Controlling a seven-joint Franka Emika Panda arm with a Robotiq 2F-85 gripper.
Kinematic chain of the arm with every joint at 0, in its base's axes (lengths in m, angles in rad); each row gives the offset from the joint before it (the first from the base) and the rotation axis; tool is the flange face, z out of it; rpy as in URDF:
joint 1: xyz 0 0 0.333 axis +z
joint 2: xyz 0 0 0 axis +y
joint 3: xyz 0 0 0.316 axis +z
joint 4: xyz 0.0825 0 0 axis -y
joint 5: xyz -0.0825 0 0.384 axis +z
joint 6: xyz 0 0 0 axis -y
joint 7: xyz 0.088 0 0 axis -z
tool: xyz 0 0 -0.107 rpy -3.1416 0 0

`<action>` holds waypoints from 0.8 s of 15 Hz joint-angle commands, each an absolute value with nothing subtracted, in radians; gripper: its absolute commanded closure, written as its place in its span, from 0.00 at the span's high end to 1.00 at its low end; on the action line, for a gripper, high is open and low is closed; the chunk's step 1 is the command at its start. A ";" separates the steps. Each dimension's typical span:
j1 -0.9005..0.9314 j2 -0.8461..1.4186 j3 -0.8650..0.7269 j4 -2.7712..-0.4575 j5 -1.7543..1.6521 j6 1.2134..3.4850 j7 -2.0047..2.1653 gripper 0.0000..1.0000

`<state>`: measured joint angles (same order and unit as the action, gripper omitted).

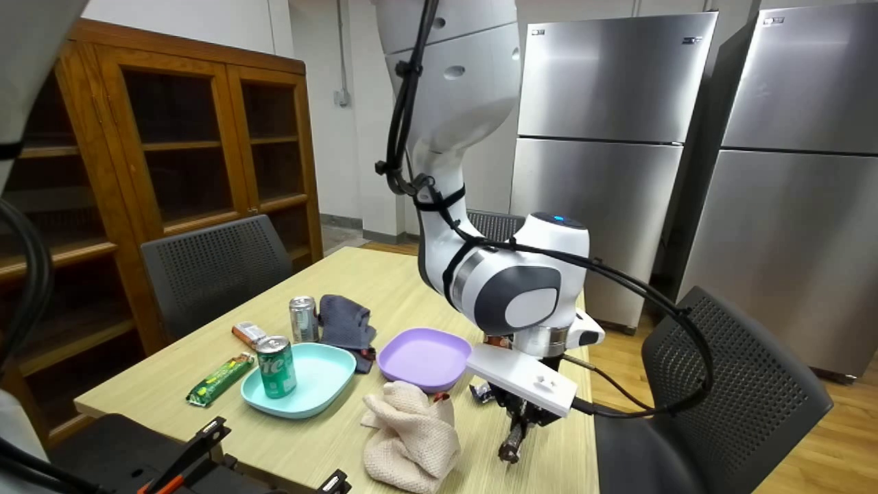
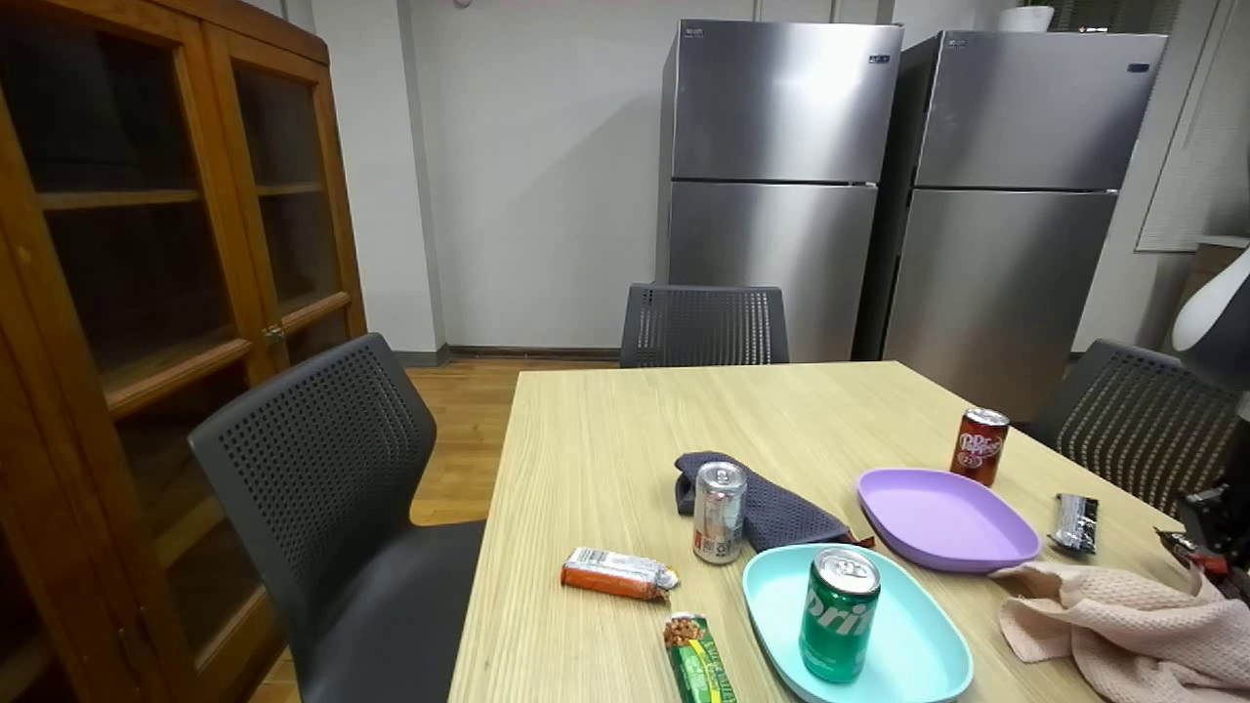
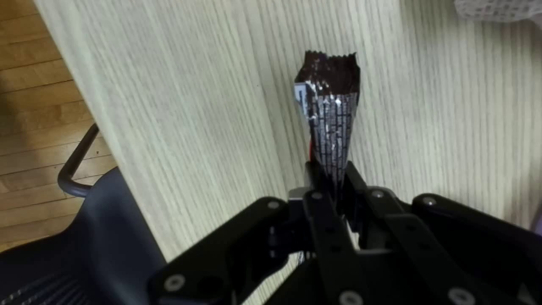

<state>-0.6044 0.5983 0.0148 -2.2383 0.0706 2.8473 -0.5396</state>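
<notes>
A dark brown and silver wrapped bar [image 3: 332, 118] points away from my gripper [image 3: 332, 178] in the wrist view. The black fingers pinch its near part, which they hide. In an exterior view the bar's brown end [image 1: 509, 449] sticks out below the gripper [image 1: 521, 415], close over the table. Whether it touches the wood I cannot tell. Beside it lies a crumpled beige towel [image 1: 411, 439], also seen in an exterior view [image 2: 1143, 625]. A black and silver wrapped bar [image 2: 1075, 522] rests on the table near the gripper.
A purple plate [image 1: 425, 357] lies beyond the beige towel. A teal plate [image 1: 322, 374] carries a green can [image 1: 276, 367]. Around them are a silver can [image 2: 720, 513], a dark grey cloth [image 2: 791, 508], a red can [image 2: 979, 447] and two bars. A chair [image 1: 727, 384] stands by the table's edge.
</notes>
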 commanded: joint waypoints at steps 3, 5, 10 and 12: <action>-0.507 0.451 -0.008 -2.343 0.006 2.819 -0.496 0.04; -0.471 0.427 -0.002 -2.356 0.001 2.816 -0.502 0.04; -0.380 0.415 0.016 -2.349 -0.003 2.808 -0.500 0.04; -0.341 0.424 0.015 -2.337 -0.009 2.812 -0.488 0.04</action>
<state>-0.3839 0.4546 0.0158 -2.3316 0.0242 2.8427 -0.5276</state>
